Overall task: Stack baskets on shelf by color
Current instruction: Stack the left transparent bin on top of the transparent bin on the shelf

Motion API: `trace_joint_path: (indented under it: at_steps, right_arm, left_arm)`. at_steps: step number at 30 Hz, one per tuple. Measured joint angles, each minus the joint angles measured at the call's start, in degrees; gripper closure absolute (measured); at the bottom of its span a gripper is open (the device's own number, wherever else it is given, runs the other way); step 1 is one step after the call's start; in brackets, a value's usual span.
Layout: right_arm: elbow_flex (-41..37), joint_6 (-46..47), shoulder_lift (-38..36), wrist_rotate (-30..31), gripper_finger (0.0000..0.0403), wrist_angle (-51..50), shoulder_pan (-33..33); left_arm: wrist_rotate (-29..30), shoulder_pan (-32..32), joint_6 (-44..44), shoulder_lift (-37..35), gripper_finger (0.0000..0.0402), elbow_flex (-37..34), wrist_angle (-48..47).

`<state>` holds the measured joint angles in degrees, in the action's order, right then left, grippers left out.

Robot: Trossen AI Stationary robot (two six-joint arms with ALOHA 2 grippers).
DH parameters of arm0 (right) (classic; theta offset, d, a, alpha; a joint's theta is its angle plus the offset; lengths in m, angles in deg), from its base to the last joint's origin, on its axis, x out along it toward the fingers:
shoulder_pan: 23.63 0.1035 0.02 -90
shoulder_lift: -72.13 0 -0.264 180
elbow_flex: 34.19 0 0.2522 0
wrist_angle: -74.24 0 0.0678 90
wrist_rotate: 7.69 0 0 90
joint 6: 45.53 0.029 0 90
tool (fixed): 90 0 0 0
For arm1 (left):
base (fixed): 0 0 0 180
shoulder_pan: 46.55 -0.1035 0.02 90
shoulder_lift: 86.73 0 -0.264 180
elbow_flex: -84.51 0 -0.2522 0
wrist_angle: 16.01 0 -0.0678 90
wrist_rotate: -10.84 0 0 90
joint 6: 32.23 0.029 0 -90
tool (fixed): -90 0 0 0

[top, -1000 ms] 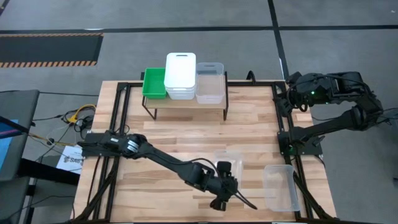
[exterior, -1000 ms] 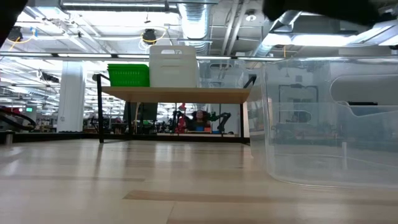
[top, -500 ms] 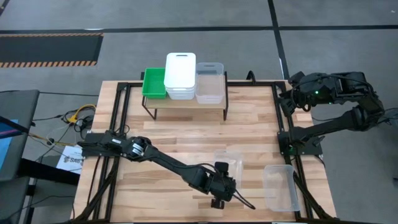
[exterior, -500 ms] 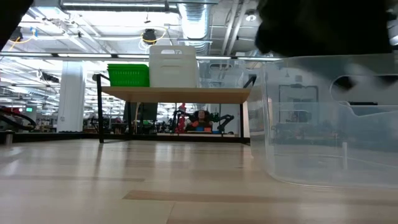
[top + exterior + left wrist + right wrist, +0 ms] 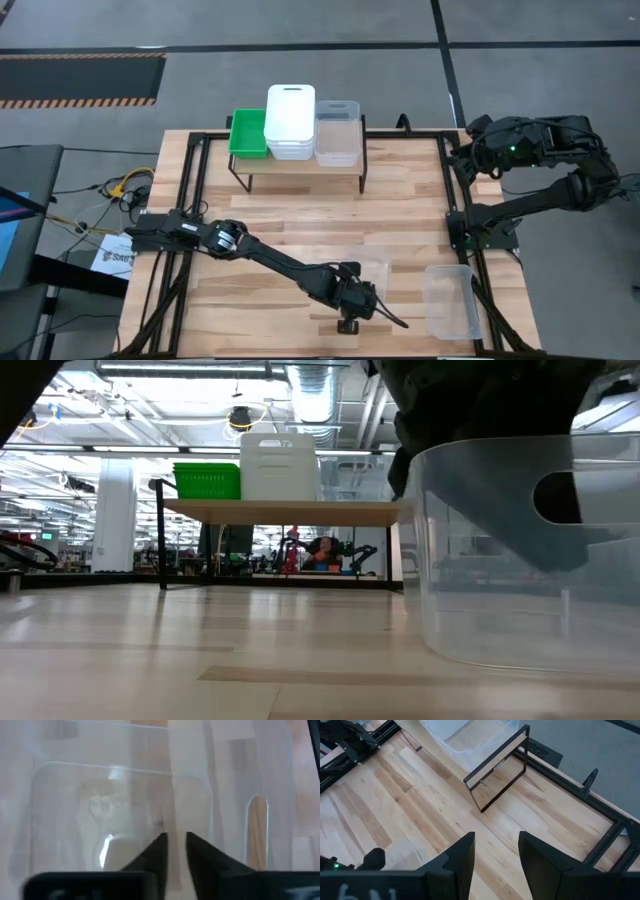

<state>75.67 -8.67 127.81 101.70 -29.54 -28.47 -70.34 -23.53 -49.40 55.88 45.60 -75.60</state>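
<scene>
From the overhead camera we see the left arm stretched from the left edge of the plank table (image 5: 300, 215) toward the lower centre of the frame, its left gripper (image 5: 368, 300) lowered onto a clear basket (image 5: 366, 262) that sits on the wood there. In the left wrist view its two dark fingers (image 5: 156, 851) stand close together, a narrow gap between them, over the inside of that see-through tub (image 5: 120, 820); we cannot tell whether they pinch its wall. At table height, the dark mass of the gripper hangs over the tub's rim (image 5: 520, 550) at the right of the frame.

A second clear basket (image 5: 450, 300) lies apart, at the lower right of the overhead frame, near the table's right edge.

The shelf (image 5: 300, 165) stands at the upper centre of the table. On it, from left to right, are a green basket (image 5: 247, 135), a white stack of baskets (image 5: 290, 122) and a clear basket stack (image 5: 337, 132), each just beside the next. The level camera shows the green tub (image 5: 206, 481) and the white stack (image 5: 278, 468) on the light-wood board (image 5: 280, 512).

The right arm waits folded at the upper right of the overhead frame, beyond the table's edge; its right gripper (image 5: 495, 852) shows fingers parted, holding nothing, looking across the table toward the shelf's black leg frame (image 5: 497, 767).
</scene>
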Motion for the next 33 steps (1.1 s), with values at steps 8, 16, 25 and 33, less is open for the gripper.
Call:
trace_joint_path:
  at_steps: [8,16,25,33]
  right_arm:
    - [0.0,0.2,-0.2,0.0,0.0228,0.0,0.0]
    - [0.0,0.2,-0.3,0.0,0.0228,0.0,0.0]
    - [0.0,0.2,-0.3,0.0,0.0228,0.0,0.0]
    - [0.0,0.2,-0.3,0.1,0.0228,0.0,0.0]
  left_arm:
    - [1.1,0.0,-1.8,0.3,0.0400,1.7,0.4]
    - [2.2,0.0,-2.4,0.2,0.0401,6.6,-1.2]
    - [3.0,-0.1,-3.1,-0.5,0.0401,7.7,-1.6]
    - [3.0,-0.1,-4.8,-0.5,0.0401,7.7,-1.5]
